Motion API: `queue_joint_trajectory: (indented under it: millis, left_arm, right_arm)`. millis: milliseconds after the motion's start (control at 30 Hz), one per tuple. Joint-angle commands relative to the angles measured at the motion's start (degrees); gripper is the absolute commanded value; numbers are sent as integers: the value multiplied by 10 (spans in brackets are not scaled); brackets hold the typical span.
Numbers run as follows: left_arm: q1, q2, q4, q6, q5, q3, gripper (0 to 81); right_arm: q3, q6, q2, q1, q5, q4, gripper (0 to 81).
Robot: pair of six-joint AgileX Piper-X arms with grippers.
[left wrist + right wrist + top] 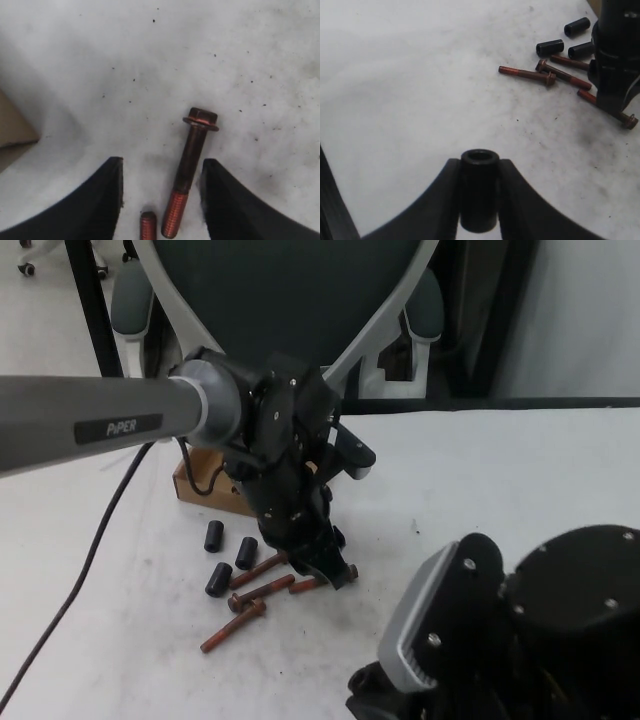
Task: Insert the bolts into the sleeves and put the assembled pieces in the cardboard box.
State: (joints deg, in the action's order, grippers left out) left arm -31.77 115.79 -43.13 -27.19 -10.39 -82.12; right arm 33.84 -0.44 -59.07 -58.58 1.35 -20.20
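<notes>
Bolts [262, 591] and three loose sleeves [214, 536] lie on the bench [520, 480] just beside the cardboard box [198, 483].
Left gripper [161, 175], fingers spread, straddles one bolt [192, 165] near the box; right gripper [480, 172], well apart from the box, clamps a sleeve [479, 195].

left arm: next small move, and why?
Probably close the left gripper on the bolt. Its open fingers sit on either side of the bolt's shank, low over the table, and the right gripper holds a sleeve ready to take it. Another bolt's tip also lies between the fingers, so watch that.
</notes>
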Motion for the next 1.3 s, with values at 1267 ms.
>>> queue_joint_trajectory:
  millis: [1267]
  left_arm:
    - [-19, 0, 1, -2, -17, -4, 454]
  right_arm:
    - [-7, 25, 25, -41, -1, 20, 2]
